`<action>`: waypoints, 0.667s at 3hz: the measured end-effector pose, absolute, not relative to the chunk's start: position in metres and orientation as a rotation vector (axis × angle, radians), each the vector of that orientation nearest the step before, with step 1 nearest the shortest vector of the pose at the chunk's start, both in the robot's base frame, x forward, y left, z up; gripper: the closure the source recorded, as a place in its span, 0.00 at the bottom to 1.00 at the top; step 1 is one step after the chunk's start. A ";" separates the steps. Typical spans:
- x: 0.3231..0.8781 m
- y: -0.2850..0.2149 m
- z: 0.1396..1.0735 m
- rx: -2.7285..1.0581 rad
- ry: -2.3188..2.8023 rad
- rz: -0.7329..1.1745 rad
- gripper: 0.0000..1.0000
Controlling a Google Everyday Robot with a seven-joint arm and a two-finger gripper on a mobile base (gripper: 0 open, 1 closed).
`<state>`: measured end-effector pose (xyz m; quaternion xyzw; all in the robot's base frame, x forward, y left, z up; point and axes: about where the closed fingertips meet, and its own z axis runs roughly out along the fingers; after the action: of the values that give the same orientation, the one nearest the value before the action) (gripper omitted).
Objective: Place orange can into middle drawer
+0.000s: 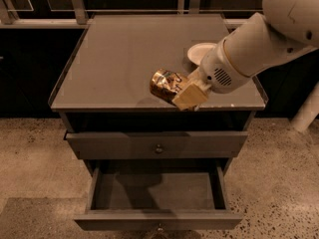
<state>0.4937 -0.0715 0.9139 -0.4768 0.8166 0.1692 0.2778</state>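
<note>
The orange can [164, 83] is a shiny, dented gold-orange can held on its side in my gripper [180, 92]. The gripper is shut on it and holds it in the air over the front edge of the cabinet top [114, 59]. The tan fingers [190, 96] clamp the can's right end. The middle drawer [157, 193] is pulled open below, dark grey and with nothing visible inside. It lies lower than the can and closer to the camera.
A white round bowl [202, 53] sits on the cabinet top at the right, partly behind my arm [259, 44]. The closed upper drawer [157, 144] with a small knob is just above the open one. Speckled floor surrounds the cabinet.
</note>
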 end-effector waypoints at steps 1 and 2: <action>0.477 -0.077 0.881 -1.204 2.214 0.558 1.00; 0.454 -0.108 0.835 -0.976 2.288 0.557 1.00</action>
<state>0.4538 -0.1080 0.8348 -0.3662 0.8584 0.2089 0.2922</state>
